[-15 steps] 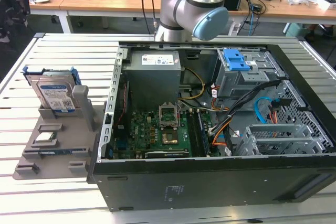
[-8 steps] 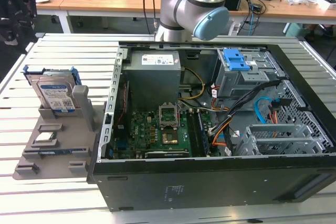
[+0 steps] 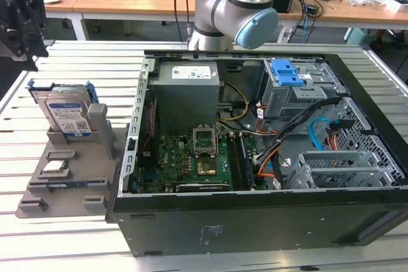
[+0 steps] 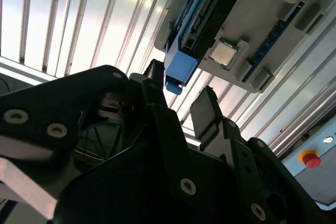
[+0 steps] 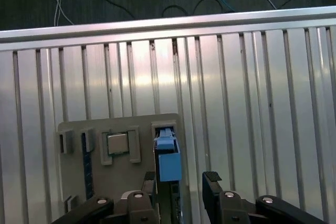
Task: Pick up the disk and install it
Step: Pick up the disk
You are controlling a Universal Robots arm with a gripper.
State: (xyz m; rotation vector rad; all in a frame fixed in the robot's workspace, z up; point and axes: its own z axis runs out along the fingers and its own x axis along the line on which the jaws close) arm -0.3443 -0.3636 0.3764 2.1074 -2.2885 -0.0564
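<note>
Disk [image 3: 67, 116] stands on edge in a slot of the grey holder [image 3: 64, 199], its blue frame uppermost, probably so it can be pinched from above. The gripper [image 5: 181, 182] hovers over that holder, fingers spread apart and gripping nothing.

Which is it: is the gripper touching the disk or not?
Apart. In the exterior view the gripper hangs above the disk, with a clear gap between them.
</note>
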